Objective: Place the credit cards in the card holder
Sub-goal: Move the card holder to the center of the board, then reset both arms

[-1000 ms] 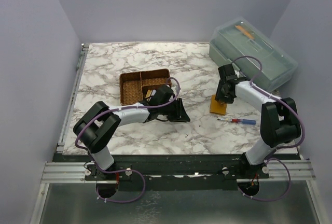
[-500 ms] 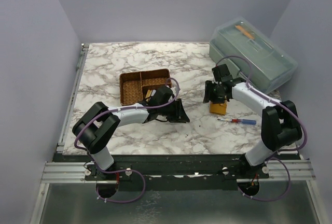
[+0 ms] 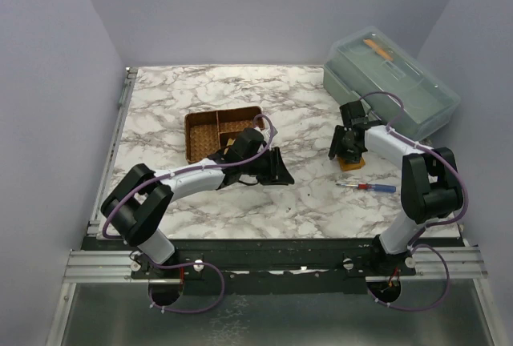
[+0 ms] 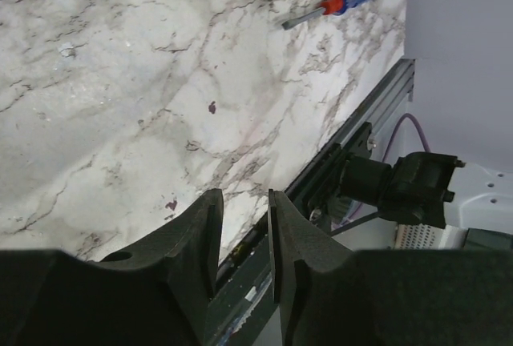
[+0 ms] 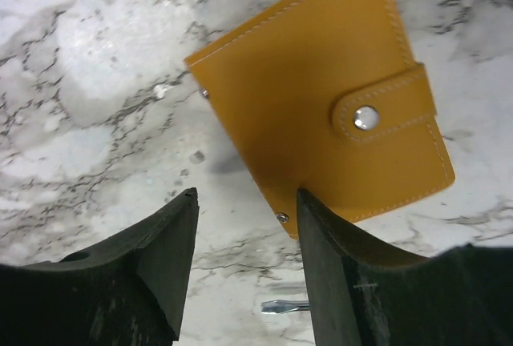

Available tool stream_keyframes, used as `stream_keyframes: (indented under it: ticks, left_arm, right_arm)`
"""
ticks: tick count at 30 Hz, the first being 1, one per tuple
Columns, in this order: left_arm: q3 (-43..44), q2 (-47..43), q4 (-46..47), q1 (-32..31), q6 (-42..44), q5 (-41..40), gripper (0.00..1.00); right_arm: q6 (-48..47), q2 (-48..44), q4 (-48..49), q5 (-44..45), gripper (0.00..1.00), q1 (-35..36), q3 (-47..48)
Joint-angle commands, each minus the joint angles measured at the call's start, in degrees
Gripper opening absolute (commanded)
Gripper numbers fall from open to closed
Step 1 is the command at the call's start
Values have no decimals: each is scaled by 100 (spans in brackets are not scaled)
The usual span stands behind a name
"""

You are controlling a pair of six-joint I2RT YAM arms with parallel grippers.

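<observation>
A marble-patterned table (image 3: 184,98) fills the top view, walled in by pale lilac panels. At its 1 o'clock corner sits a clear lidded plastic box (image 3: 393,82) with an orange item (image 3: 377,48) visible through the lid. A brown woven divided basket (image 3: 210,131) lies just to 10 o'clock of the table's centre, its 4 o'clock corner covered by the left arm.

The left gripper (image 3: 280,170) hangs over bare table at the basket's 4 o'clock. Its wrist camera shows the left gripper (image 4: 240,202) with jaws nearly together, a narrow gap left between them and nothing in it.

The right gripper (image 3: 346,154) points down at the 3 o'clock side of the table. In its wrist camera the right gripper (image 5: 244,194) has its jaws spread wide and holds nothing.

The card holder (image 5: 321,114), orange-tan leather with pale stitching, lies flat and folded on the marble, its strap fastened by a metal snap (image 5: 366,117). One corner lies in the gap between the jaws; whether a finger touches it cannot be told. From above, the card holder (image 3: 351,163) shows only as an orange sliver under the gripper.

A red-and-blue-handled screwdriver (image 3: 366,187) lies just to 5 o'clock of the holder, also seen by the left wrist camera (image 4: 333,3).
</observation>
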Motion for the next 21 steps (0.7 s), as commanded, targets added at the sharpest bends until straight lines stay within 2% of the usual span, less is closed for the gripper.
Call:
stream_keyframes:
  ticks: [1, 5, 9, 11, 14, 17, 19, 21]
  left_arm:
    - [356, -444, -358, 47, 94, 0, 36]
    - [842, -827, -868, 130, 288, -62, 41]
    - [1421, -1487, -1273, 367, 576, -206, 54]
    - [1786, -1749, -1468, 550, 801, -325, 64]
    - [2411, -2202, -1682, 810, 1241, -591, 81]
    - [3037, -2587, -1811, 850, 1846, -1011, 93]
    - [3336, -2860, -1820, 852, 2260, -1355, 99]
    - [3582, -3124, -1832, 852, 2652, -1681, 99]
  right_arm:
    - [-47, -69, -367, 735, 56, -36, 278]
    - [-497, -922, -632, -351, 58, -27, 653]
    - [-779, -2308, -742, -1067, 67, -27, 1140]
    - [-915, -2837, -903, -1099, 79, -29, 1625]
    - [-1147, -3328, -1269, -974, 86, -30, 2536]
    - [-1329, -3627, -1458, -723, 99, -29, 3290]
    - [-1494, -3801, -1504, -532, 100, -31, 3704]
    - [-1659, -4011, -1452, -429, 100, -33, 3992]
